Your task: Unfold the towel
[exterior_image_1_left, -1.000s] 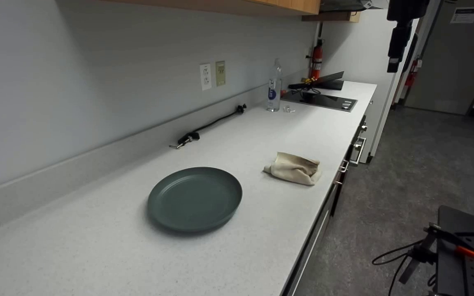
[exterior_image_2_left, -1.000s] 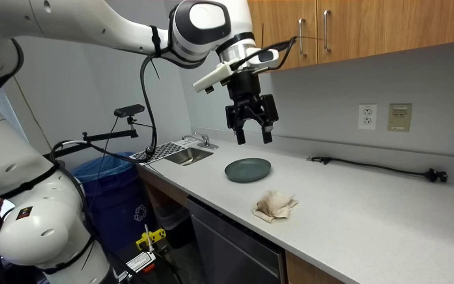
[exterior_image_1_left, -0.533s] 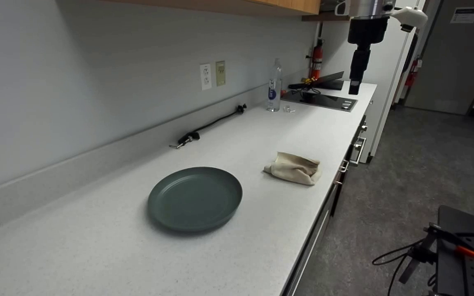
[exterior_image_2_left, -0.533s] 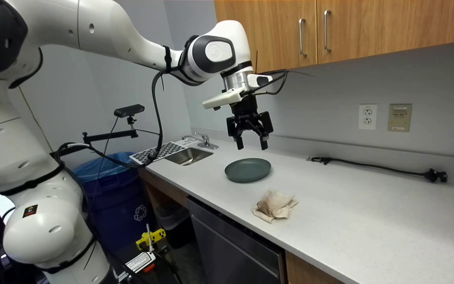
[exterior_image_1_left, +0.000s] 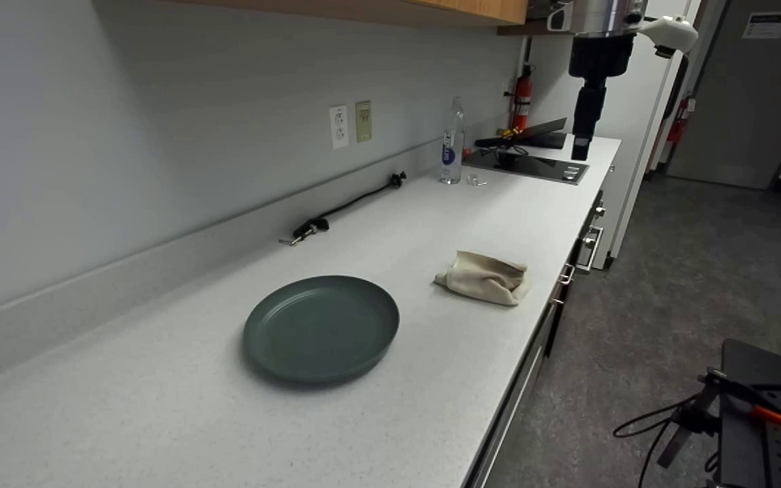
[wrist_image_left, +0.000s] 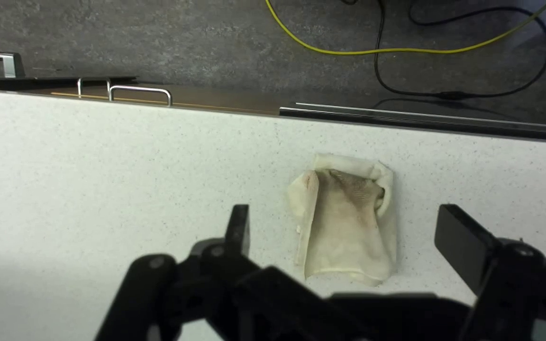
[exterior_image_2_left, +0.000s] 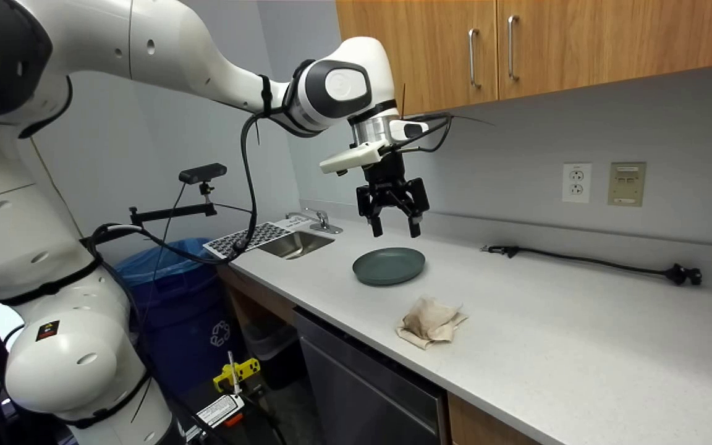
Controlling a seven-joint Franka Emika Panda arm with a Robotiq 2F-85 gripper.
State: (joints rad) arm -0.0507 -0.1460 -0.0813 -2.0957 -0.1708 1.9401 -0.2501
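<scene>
Cream towel (wrist_image_left: 346, 232) lies crumpled and partly doubled over on the surface (exterior_image_2_left: 566, 358), close to the front edge, its inner fold darkened by brown that may be stain or shadow. Dark green plate (exterior_image_2_left: 389, 267) rests flat near it, apart, on the side toward the sink (exterior_image_2_left: 294, 245); slim black cord-like item (exterior_image_2_left: 591, 261) lies along the back edge. Jaws spread wide, well above the surface in both exterior views, the towel showing between them in the wrist view.
</scene>
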